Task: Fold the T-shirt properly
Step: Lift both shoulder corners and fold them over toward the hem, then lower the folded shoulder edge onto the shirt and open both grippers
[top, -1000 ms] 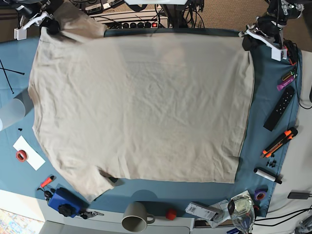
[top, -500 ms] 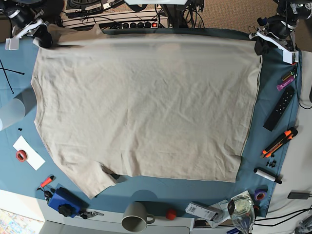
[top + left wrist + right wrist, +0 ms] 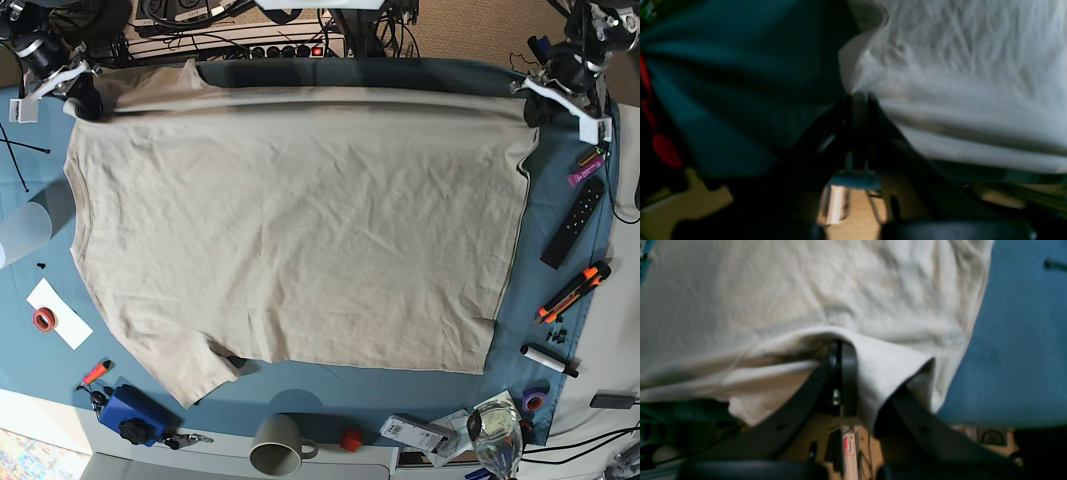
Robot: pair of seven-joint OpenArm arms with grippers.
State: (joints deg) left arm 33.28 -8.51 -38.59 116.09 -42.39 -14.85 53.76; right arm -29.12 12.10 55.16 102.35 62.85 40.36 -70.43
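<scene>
The beige T-shirt lies partly on the blue-teal tablecloth covering the worktop, its far edge held up in the air. The left gripper and the right gripper each have their jaws pinching a far corner of it, stretching that edge taut.

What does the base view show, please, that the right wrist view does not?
Only the base view shows the whole spread beige cotton T-shirt, the black remote control, the grey mug and the left gripper at the far corner. Only the right wrist view shows up close the right gripper shut on a raised fold of fabric. Both show the T-shirt lying partly on the blue-teal tablecloth.
</scene>
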